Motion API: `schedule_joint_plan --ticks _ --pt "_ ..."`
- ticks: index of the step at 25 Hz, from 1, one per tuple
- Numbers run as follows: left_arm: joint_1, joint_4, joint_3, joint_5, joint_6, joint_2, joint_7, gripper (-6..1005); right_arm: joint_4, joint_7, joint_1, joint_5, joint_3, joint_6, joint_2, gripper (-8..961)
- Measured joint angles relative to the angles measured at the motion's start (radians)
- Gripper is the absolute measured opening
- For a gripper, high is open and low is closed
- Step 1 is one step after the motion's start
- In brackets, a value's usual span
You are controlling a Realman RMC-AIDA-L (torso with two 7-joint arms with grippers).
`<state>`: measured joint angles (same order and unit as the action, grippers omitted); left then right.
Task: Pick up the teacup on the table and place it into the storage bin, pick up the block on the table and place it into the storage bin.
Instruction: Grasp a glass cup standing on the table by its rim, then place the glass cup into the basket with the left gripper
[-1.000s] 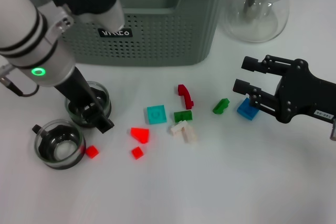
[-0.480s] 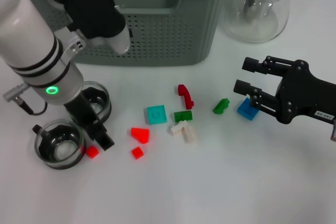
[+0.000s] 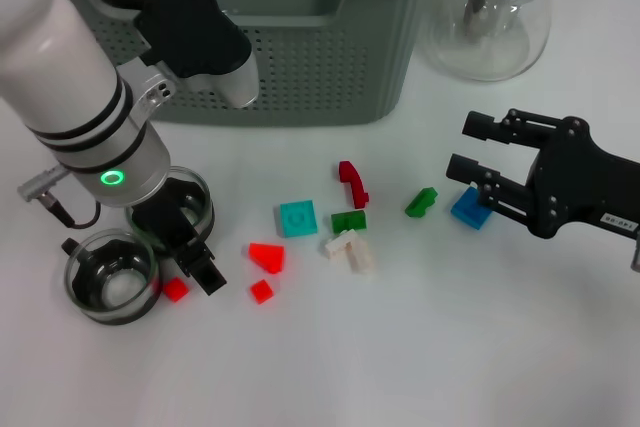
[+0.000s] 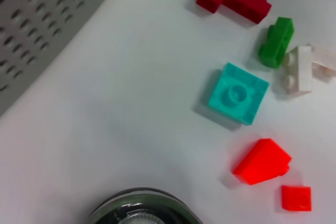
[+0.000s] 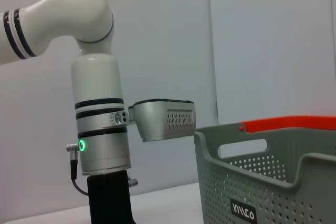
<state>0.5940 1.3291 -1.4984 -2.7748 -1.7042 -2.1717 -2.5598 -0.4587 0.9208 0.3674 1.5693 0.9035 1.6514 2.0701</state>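
Hovering low over the white surface (image 3: 420, 347), the left hand (image 3: 195, 262) is sitting just beside two glass teacups; its black fingers are pointing down btwn the rear teacup (image 3: 180, 202) and a small red square block (image 3: 176, 289). Can't tell how far those fingers are spread, & nothing is visibly gripped. The front teacup (image 3: 112, 275) is standing upright near the surface's left edge, w/ the red square block touching or nearly touching its rim on the robot's right. The left wrist view is showing the dark rim of a teacup (image 4: 142, 211) at the frame edge.

The storage bin (image 3: 300, 67), grey-green w/ perforated walls & a black label, is standing at the back, well apart from the cups, behind the left arm. A glass carafe (image 3: 490, 17) w/ black lid is standing just beside it on the robot's right.

Blocks are lying scattered mid-surface: red wedge (image 3: 267, 256), another small red square (image 3: 262, 291), teal square plate (image 3: 298, 218), dark red curved piece (image 3: 351, 183), green brick (image 3: 348, 221), white brick (image 3: 350, 249), light green piece (image 3: 421, 202).

The right hand (image 3: 468, 157) is hanging idle on the robot's right, fingers spread apart & holding nothing, w/ a blue block (image 3: 468, 208) lying right under its lower finger.
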Motion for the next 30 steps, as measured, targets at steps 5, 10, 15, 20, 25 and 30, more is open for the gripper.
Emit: schedule_joint_plan --ticks 5,10,15,20,25,30 --pt "0.005 -0.003 -0.001 -0.002 0.009 0.001 -0.017 746 0.008 0.000 0.002 0.000 0.000 0.000 -0.005 504" --pt "0.005 -0.002 -0.001 -0.003 0.012 0.003 -0.017 630 0.009 0.001 0.002 0.000 0.000 0.000 -0.005 504" --pt "0.008 -0.002 0.005 -0.003 0.018 0.005 -0.008 478 0.009 0.001 -0.001 0.000 0.000 0.000 -0.005 504" --pt "0.009 0.001 0.009 -0.003 0.020 0.006 0.006 238 0.009 0.001 -0.002 0.000 0.000 0.001 -0.005 505" --pt "0.010 0.011 0.025 0.000 0.018 0.006 0.011 73 0.009 0.001 -0.002 0.000 0.000 0.001 -0.005 505" --pt "0.010 0.064 0.167 0.101 -0.051 0.003 0.110 42 0.009 0.001 -0.002 0.000 0.000 0.004 -0.005 505"
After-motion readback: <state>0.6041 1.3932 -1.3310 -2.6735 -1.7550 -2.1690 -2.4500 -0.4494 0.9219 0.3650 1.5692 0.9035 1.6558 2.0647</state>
